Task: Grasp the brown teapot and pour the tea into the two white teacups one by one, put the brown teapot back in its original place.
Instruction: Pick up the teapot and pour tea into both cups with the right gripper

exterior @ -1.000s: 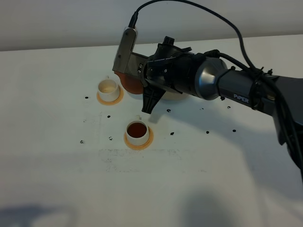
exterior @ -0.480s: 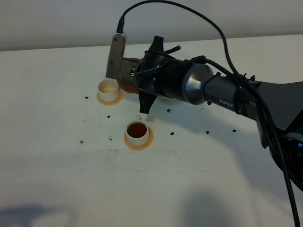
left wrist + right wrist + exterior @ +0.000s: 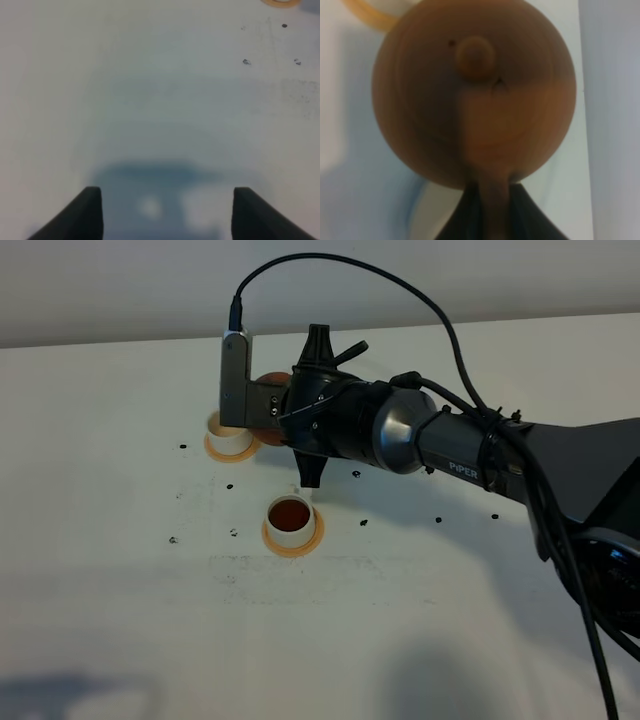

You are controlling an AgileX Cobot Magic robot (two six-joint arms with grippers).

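Observation:
My right gripper (image 3: 274,410) reaches across to the left and is shut on the handle of the brown teapot (image 3: 270,380), holding it tilted just beside the far white teacup (image 3: 226,438). That cup stands on an orange-tan coaster (image 3: 213,451) and is partly hidden by the wrist camera. The near white teacup (image 3: 291,515) on its coaster (image 3: 292,544) holds dark reddish-brown tea. In the right wrist view the teapot (image 3: 475,90) fills the frame, with the gripper (image 3: 489,215) clamped on its handle. The cream saucer is hidden behind the arm. My left gripper (image 3: 170,212) is open and empty over bare table.
The white table (image 3: 120,580) carries several small dark specks (image 3: 233,532) around the cups. The right arm's body and cable (image 3: 450,440) span the back middle. A coaster edge (image 3: 280,3) shows at the rim of the left wrist view.
My right arm has moved slightly left and rolled further, with the teapot still beside the far cup. The left gripper and both cups have stayed put.

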